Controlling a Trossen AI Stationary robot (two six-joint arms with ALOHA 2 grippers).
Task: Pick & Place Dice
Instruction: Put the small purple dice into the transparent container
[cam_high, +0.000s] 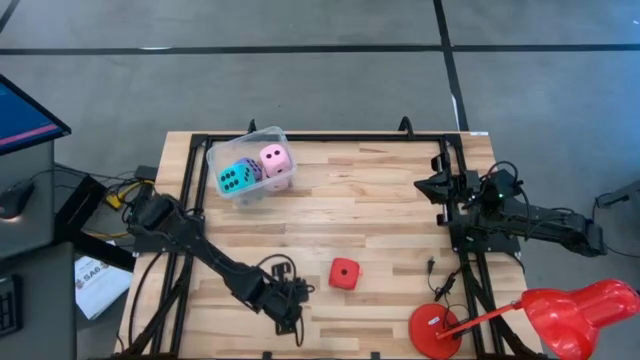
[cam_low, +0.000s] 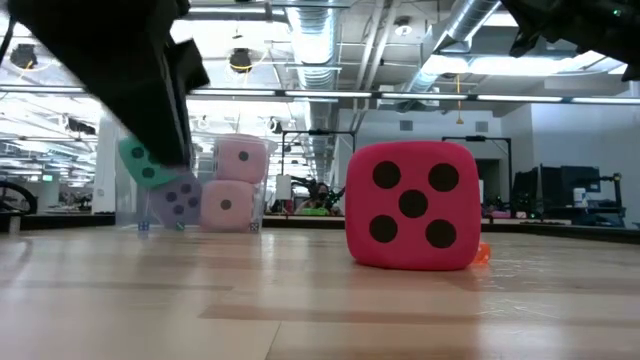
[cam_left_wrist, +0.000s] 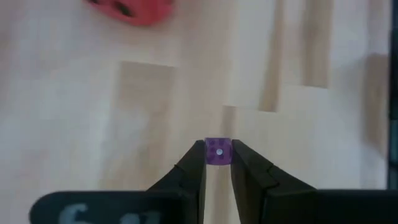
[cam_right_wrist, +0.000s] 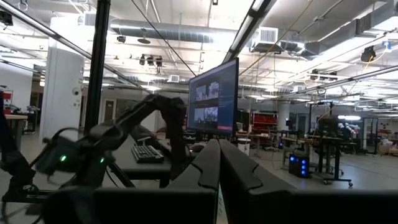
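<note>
The red die (cam_high: 344, 273) sits on the wooden counter (cam_high: 380, 210), toward its near edge, its five-pip face showing in the low view. The cyan die (cam_high: 235, 178) and a pale pink die (cam_high: 276, 160) lie in the clear tub (cam_high: 250, 139) at the counter's far left corner; the low view shows a second pale pink die (cam_low: 226, 205) under the first and a violet-blue die (cam_low: 178, 201) beside it, under the cyan one (all four inside the tub). The left end effector (cam_high: 292, 318) hangs low over the counter's near edge, just left of the red die and apart from it. Its fingers (cam_left_wrist: 189, 171) are clamped on a tiny purple cube (cam_left_wrist: 217, 151) with a pale dot, seen only in the left wrist view. The right end effector (cam_high: 428, 186) waits at the counter's right side, raised and pointing across it, its fingers (cam_right_wrist: 205, 168) pressed together on nothing. A red desk lamp (cam_high: 575, 308) stands at the near right corner.
</note>
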